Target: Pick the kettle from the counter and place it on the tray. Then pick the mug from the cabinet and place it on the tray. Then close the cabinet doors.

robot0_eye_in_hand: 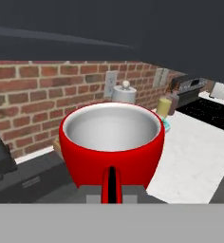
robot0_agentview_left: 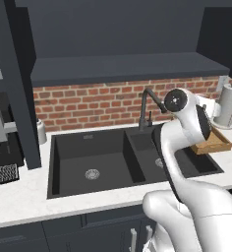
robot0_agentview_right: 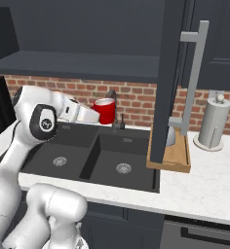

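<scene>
Gripping the mug (robot0_eye_in_hand: 111, 142) by its handle, the gripper (robot0_eye_in_hand: 111, 192) is clamped tight on it, the red cup sitting upright right in front of the hand camera with its white inside showing. From the right base view the mug (robot0_agentview_right: 105, 111) hangs in the air above the black sink (robot0_agentview_right: 107, 155), just beside the dark faucet (robot0_agentview_right: 116, 109) and in front of the brick wall, well short of the tray (robot0_agentview_right: 171, 156). The tray rests on the white counter (robot0_agentview_right: 209, 175) to the right of the sink, and the silver kettle (robot0_agentview_right: 171, 136) peeks out on it behind the open cabinet door (robot0_agentview_right: 168, 73) with its long silver handle. The paper-towel roll (robot0_agentview_right: 212, 121) stands just beyond the tray. In the left base view the arm bends over the sink, with the tray (robot0_agentview_left: 215, 144) past its elbow
</scene>
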You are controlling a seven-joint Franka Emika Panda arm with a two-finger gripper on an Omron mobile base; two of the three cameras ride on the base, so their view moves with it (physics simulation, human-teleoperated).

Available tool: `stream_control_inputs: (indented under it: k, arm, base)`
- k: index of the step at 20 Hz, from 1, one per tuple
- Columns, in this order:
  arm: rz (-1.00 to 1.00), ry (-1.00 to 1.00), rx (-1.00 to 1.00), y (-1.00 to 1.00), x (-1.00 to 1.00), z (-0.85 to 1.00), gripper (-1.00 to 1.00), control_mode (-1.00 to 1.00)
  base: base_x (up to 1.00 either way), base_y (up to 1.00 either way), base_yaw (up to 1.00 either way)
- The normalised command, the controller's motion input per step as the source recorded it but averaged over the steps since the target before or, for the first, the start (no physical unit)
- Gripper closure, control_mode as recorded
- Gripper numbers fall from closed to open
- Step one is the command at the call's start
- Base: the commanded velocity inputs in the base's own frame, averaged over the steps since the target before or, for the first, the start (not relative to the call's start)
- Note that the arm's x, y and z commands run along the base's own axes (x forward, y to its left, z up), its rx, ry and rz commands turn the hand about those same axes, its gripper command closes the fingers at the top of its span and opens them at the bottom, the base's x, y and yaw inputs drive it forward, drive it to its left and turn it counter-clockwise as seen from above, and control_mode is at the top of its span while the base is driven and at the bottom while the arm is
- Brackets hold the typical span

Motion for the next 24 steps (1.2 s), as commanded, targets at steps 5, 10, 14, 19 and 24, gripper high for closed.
stream_control_inputs:
  k: [5,10,14,19,24]
  arm:
    - [-0.37,0.00,0.00,-0.41,0.26,-0.39,1.00,-1.00]
    - [-0.30,0.00,0.00,-0.42,0.17,-0.35,1.00,-1.00]
    - [-0.18,0.00,0.00,-0.36,0.05,-0.25,1.00,-1.00]
    - [-0.09,0.00,0.00,-0.20,0.07,-0.08,1.00,-1.00]
    - [-0.01,0.07,0.00,-0.29,0.24,-0.27,1.00,-1.00]
  base:
    - [0.00,0.00,0.00]
    - [0.00,0.00,0.00]
    - [0.00,0.00,0.00]
    - [0.00,0.00,0.00]
    - [0.00,0.00,0.00]
